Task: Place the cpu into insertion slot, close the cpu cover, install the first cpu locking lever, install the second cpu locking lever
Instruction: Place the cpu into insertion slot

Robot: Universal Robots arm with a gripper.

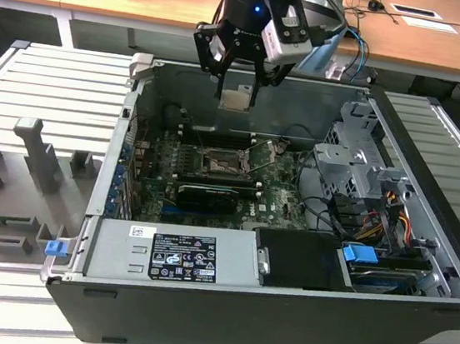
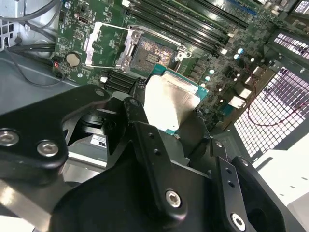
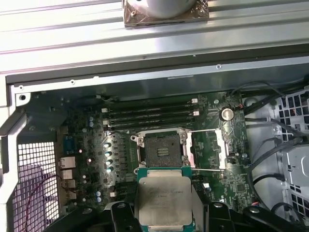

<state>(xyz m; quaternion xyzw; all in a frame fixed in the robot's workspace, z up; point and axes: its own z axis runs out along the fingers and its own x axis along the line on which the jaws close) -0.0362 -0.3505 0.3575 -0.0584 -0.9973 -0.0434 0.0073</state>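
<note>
My gripper hangs above the open computer case, near its back wall, shut on the cpu. In both wrist views the cpu shows as a pale silvery square with a green edge, clamped between the black fingers. The insertion slot lies bare and dark on the motherboard, well below the chip. Its cpu cover is swung open to one side of the socket. A thin locking lever stands raised beside the socket.
Long black memory slots run beside the socket, and a black card sits in front of it. A silver power supply fills the case front; a drive cage and cables fill the exterior view's right. Grey fixtures stand outside.
</note>
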